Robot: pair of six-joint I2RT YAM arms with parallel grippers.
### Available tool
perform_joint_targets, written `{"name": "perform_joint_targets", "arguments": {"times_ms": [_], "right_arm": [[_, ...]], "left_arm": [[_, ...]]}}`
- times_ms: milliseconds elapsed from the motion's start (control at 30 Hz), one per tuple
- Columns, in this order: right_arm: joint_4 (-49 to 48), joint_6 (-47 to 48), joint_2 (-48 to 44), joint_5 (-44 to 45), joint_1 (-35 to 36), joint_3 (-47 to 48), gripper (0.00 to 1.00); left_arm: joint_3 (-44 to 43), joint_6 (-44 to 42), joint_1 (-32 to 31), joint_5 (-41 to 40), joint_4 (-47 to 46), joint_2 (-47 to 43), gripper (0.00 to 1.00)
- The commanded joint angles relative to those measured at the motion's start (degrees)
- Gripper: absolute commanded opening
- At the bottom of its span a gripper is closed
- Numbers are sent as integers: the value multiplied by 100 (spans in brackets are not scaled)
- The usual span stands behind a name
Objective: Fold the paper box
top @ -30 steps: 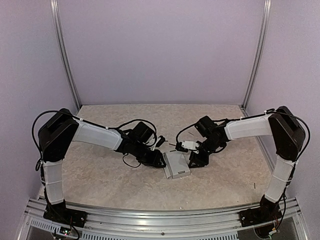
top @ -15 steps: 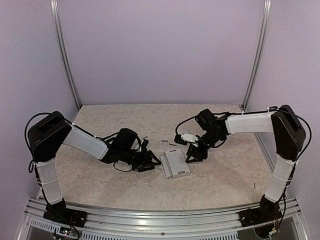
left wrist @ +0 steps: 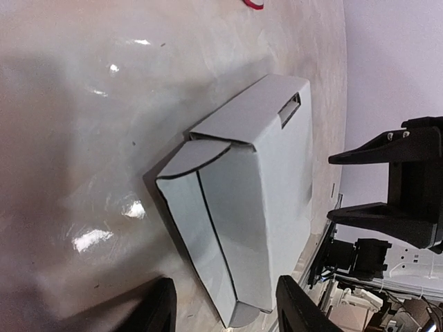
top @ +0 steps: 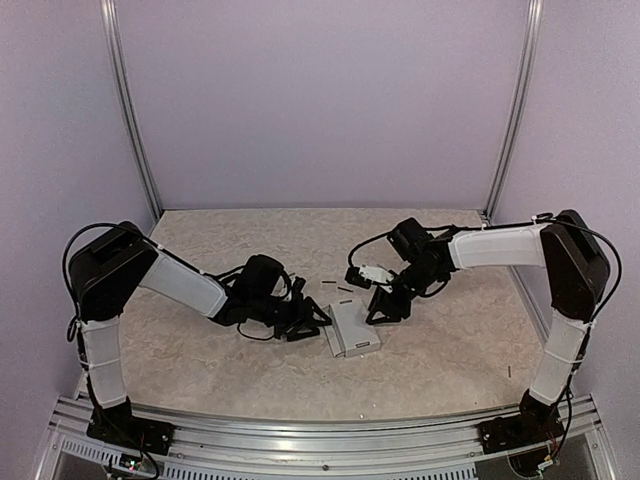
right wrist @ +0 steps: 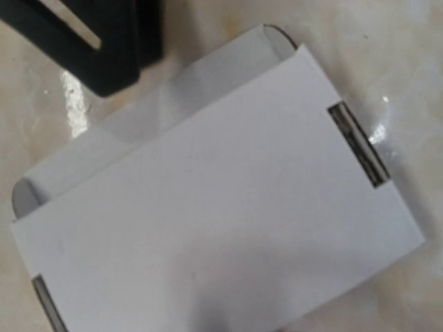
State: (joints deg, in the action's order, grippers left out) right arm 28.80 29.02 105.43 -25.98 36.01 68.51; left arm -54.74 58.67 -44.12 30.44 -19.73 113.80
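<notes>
The paper box [top: 353, 329] is a slim pale grey-white rectangular box lying flat on the table between my two grippers. In the left wrist view the box [left wrist: 252, 200] shows a rounded tuck flap sticking out at its near end and a small dark slot on top. My left gripper [top: 312, 322] is open just left of the box, and its fingertips [left wrist: 163, 304] straddle the box's near end without gripping it. My right gripper [top: 385, 306] hovers at the box's right far corner, and its jaws stand apart in the left wrist view [left wrist: 384, 181]. The box [right wrist: 221, 207] fills the right wrist view, where my own fingers are out of frame.
The marbled table [top: 200, 350] has walls on three sides and a metal rail [top: 320, 440] along the near edge. Tiny dark scraps [top: 340, 288] lie behind the box, and another scrap [top: 508, 372] lies at the right. The left gripper's black finger [right wrist: 104, 48] shows beside the box.
My left gripper drew back left from the box, then came right again to its edge. My right gripper rose slightly off the box's right side. The box stayed put.
</notes>
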Motion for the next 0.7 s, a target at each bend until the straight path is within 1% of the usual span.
{"name": "perform_joint_targets", "arguments": {"times_ms": [0,233,433,533,600,667], "right_arm": [[-49,-123,136,-66,68,-143,38],[-26,-185,340,-136,214,-220,38],[-48,-252,452,-159,322,-233,37],[-45,-285,518,-168,382,-215,36],[-50,-319,546,-162,429,-191,36],[-61,-366,556,-150,477,-178,35]], "left_arm": [[-196,-54,-35,69,328,357,49],[-403,-195,-27,192,387,495,47],[-488,-481,-78,-125,682,170,45],[-531,-540,-88,-159,756,44,44],[-628,-617,-111,-232,933,24,43],[-841,-743,-153,-348,1319,41,43]]}}
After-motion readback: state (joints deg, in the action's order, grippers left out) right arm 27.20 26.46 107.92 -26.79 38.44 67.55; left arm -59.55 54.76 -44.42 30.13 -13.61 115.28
